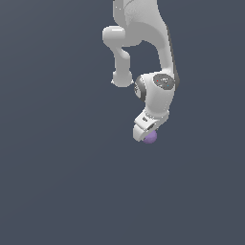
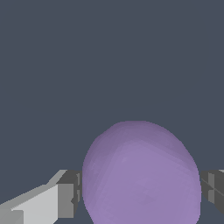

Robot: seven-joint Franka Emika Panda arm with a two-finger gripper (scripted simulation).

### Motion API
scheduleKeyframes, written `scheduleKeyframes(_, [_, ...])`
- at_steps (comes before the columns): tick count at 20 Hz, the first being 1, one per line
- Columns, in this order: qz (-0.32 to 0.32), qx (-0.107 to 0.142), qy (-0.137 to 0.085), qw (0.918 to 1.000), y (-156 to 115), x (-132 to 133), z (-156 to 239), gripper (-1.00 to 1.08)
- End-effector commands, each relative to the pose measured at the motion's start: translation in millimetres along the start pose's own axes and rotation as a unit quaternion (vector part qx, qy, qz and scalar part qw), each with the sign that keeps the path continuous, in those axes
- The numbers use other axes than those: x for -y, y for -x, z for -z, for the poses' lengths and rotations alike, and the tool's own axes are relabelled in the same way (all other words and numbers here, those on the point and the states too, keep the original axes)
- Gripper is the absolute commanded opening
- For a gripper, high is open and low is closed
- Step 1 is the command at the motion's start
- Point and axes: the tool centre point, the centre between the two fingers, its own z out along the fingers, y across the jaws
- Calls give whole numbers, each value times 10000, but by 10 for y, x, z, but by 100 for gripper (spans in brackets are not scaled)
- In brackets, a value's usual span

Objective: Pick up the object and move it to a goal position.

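Filling my wrist view, the purple ball (image 2: 141, 175) sits between my pincer's (image 2: 140, 192) two fingers (image 2: 65, 199), which press against both its sides: I am gripping it. Seen from outside, my pincer (image 1: 146, 134) hangs beneath my arm (image 1: 158, 93), the ball (image 1: 151, 138) peeking out below, against plain dark grey with no tabletop edge visible.

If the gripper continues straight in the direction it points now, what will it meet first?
The purple ball already sits between the fingers of the gripper. Beyond it, only the plain dark surface shows; how far away it lies is unclear.
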Motion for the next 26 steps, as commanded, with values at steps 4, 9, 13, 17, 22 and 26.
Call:
scheduleKeyframes(4, [-2, 14, -4, 10000, 192, -31, 371, -100])
scheduleKeyframes(9, [-2, 32, -16, 10000, 407, -63, 793, -100])
scheduleKeyframes(13, [-3, 44, -28, 10000, 583, -89, 1146, -100])
scheduleKeyframes(17, [-3, 55, -43, 10000, 765, -119, 1519, -100])
scheduleKeyframes(22, [-4, 71, -61, 10000, 1007, -162, 2027, -100])
scheduleKeyframes(26, [-6, 85, -72, 9999, 1192, -201, 2424, -100])
